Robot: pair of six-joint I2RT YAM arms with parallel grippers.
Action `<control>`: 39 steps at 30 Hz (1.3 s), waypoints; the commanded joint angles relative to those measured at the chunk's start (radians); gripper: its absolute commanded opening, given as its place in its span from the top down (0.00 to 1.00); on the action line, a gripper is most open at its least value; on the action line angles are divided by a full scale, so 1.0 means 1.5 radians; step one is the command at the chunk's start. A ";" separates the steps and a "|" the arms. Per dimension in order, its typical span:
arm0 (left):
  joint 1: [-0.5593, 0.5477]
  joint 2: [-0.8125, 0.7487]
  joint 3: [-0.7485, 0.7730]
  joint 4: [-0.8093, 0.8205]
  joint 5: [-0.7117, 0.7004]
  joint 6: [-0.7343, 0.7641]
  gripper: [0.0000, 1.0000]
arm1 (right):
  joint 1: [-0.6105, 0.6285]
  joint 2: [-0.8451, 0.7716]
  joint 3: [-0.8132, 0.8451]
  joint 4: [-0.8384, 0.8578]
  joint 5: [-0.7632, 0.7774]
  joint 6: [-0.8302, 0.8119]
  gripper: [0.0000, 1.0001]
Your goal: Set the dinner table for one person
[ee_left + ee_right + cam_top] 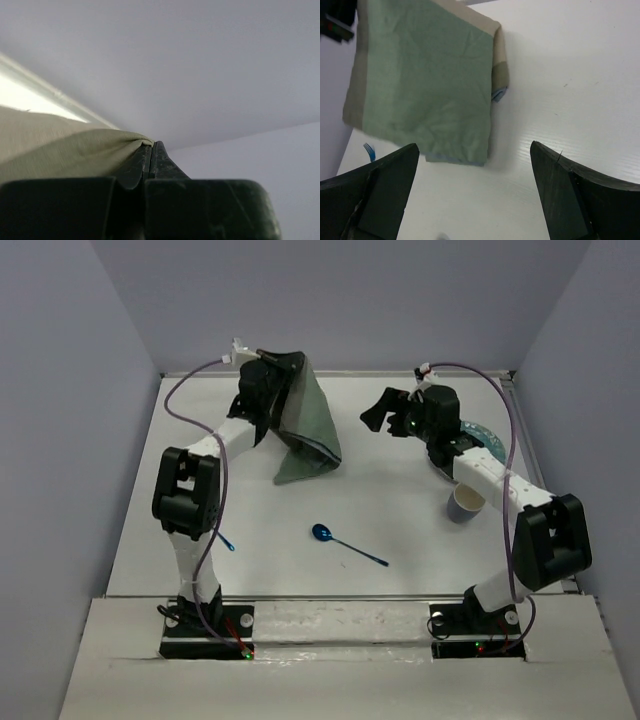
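The dinner table (400, 510) is a white top inside pale lavender walls. At the back left, my left gripper (285, 365) is raised and shut on the top edge of a tan-and-green cloth placemat (305, 435). The placemat hangs down with its lower end on the table. In the left wrist view the fingertips (150, 150) pinch the cloth (60, 145). My right gripper (375, 410) hovers open to the right of the placemat and holds nothing. Its wrist view shows the jaws wide apart (475, 145) over bare table (560, 75), with the placemat (430, 75) beyond them.
A blue spoon (345, 543) lies near the table's front middle. A blue fork (226, 541) pokes out beside the left arm; its tines (368, 149) show in the right wrist view. A teal plate (485, 435) and a grey cup (465, 503) sit under the right arm.
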 commanded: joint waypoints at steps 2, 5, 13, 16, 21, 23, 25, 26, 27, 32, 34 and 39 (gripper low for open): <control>0.003 0.095 0.466 -0.107 0.034 0.082 1.00 | -0.004 -0.059 0.082 -0.030 0.014 -0.047 0.02; -0.013 0.114 0.593 -0.168 0.031 0.114 1.00 | -0.004 -0.084 0.093 -0.051 0.013 -0.073 0.02; -0.079 -0.049 0.382 -0.117 -0.067 0.197 1.00 | -0.004 -0.162 0.043 -0.083 -0.017 -0.106 0.01; -0.084 -0.134 0.127 -0.019 -0.096 0.129 1.00 | -0.004 -0.181 -0.001 -0.113 -0.008 -0.122 0.01; -0.135 -0.201 -0.213 0.132 -0.126 0.072 0.60 | -0.004 -0.187 -0.033 -0.141 0.016 -0.133 0.00; -0.145 -0.201 -0.284 0.134 -0.109 0.081 0.36 | -0.004 -0.187 -0.050 -0.145 0.023 -0.125 0.00; -0.148 -0.206 -0.321 0.120 -0.106 0.118 0.10 | -0.004 -0.189 -0.068 -0.146 0.027 -0.112 0.03; -0.150 -0.214 -0.331 0.088 -0.113 0.143 0.05 | -0.004 -0.191 -0.080 -0.145 0.029 -0.109 0.04; -0.149 -0.239 -0.342 0.020 -0.137 0.202 0.01 | -0.004 -0.192 -0.100 -0.143 0.034 -0.107 0.04; -0.151 -0.356 -0.414 -0.107 -0.249 0.301 0.01 | -0.004 -0.177 -0.141 -0.141 0.056 -0.082 0.18; -0.147 -0.407 -0.443 -0.153 -0.315 0.321 0.01 | -0.004 -0.156 -0.153 -0.134 0.080 -0.063 0.30; -0.018 -0.434 -0.504 -0.208 -0.238 0.266 0.16 | -0.004 -0.126 -0.155 -0.125 0.121 -0.045 0.36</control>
